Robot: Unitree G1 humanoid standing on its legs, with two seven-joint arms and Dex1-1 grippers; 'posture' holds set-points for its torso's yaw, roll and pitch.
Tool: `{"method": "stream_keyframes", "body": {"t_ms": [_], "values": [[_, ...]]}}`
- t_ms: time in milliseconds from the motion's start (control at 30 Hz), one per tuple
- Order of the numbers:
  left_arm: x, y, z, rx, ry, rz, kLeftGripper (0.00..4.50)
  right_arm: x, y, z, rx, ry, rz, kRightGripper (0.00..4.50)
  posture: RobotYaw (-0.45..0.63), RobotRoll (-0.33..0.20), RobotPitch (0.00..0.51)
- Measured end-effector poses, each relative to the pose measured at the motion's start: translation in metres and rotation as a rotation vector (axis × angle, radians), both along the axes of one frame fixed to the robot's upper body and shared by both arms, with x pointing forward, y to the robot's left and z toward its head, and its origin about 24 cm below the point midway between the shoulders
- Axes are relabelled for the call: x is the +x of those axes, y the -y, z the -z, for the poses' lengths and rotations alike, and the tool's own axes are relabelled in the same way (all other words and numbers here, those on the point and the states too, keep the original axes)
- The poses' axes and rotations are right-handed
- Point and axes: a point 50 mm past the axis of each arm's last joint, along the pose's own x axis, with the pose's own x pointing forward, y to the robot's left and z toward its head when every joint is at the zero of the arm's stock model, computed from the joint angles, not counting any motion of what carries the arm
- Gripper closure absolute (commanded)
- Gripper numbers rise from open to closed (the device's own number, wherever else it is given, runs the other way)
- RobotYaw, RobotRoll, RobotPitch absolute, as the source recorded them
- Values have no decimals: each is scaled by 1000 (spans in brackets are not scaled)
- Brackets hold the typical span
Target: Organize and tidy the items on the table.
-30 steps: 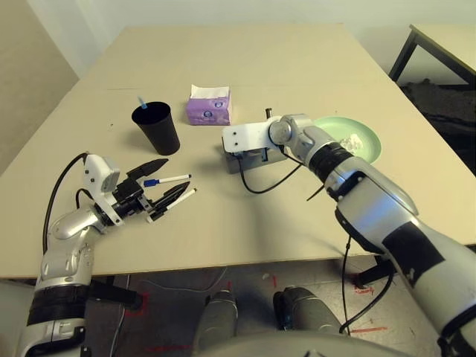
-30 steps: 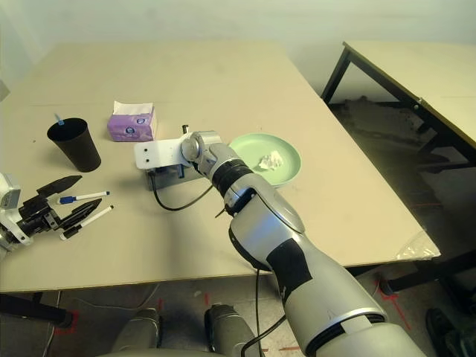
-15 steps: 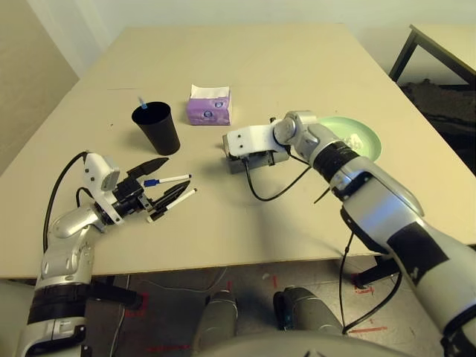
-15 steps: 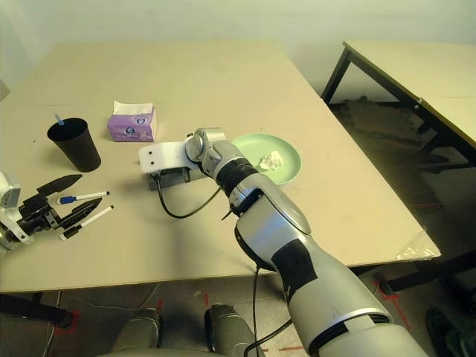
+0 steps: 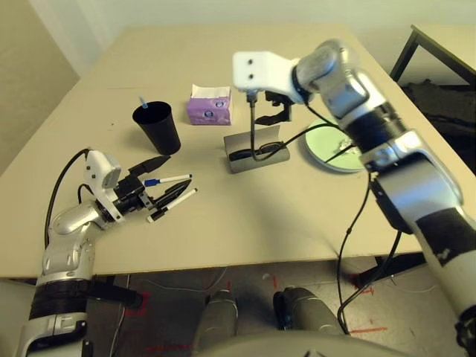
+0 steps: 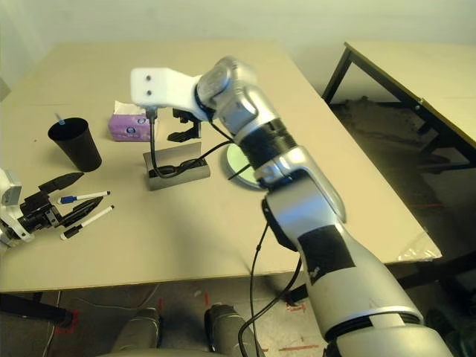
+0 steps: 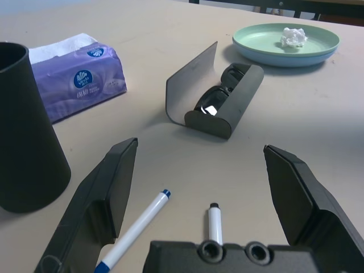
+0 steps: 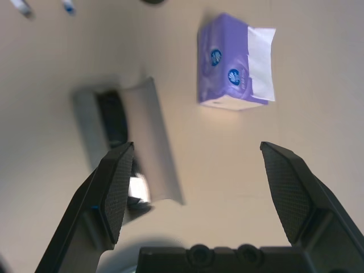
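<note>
I see the right gripper (image 5: 277,110) raised above the counter (image 5: 297,52) at upper centre of the head view, jaws apart, holding nothing. Just below it the grey glasses case (image 5: 256,151) lies open with the black sunglasses (image 7: 219,98) inside. The green plate (image 7: 287,45) with the tissue wad (image 7: 294,37) sits right of the case. My left gripper (image 5: 158,186) rests at lower left, jaws apart, flanking the blue-capped marker (image 5: 166,180) and black-capped marker (image 5: 172,204). The black cup (image 5: 157,127) and a purple tissue pack (image 5: 208,106) stand at upper left.
</note>
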Motion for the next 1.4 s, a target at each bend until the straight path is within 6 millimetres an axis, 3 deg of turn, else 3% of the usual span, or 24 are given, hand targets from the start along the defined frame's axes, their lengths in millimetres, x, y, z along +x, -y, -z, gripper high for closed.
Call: {"method": "stream_keyframes", "body": {"t_ms": [133,267,333,633,867,1033,1400], "values": [[0,1,1,-1,0,5,0,-20,14,32,159,-147,-6,44,0,0,76],[0,2,3,-4,-7,7,0,-46,42,86,482,-345,25,44,-7,0,78],[0,2,3,-5,-8,10,0,-57,54,105,536,-378,43,44,-12,0,80],[3,3,1,-3,-6,24,0,-104,103,155,713,-408,90,44,-20,0,85],[3,2,2,-4,-10,22,0,-109,149,184,859,-369,232,44,-13,0,85],[3,2,2,-4,-10,21,0,-112,178,191,875,-336,222,44,-20,0,82],[10,4,1,17,-15,19,0,-113,186,184,786,-300,0,44,-48,0,74]]}}
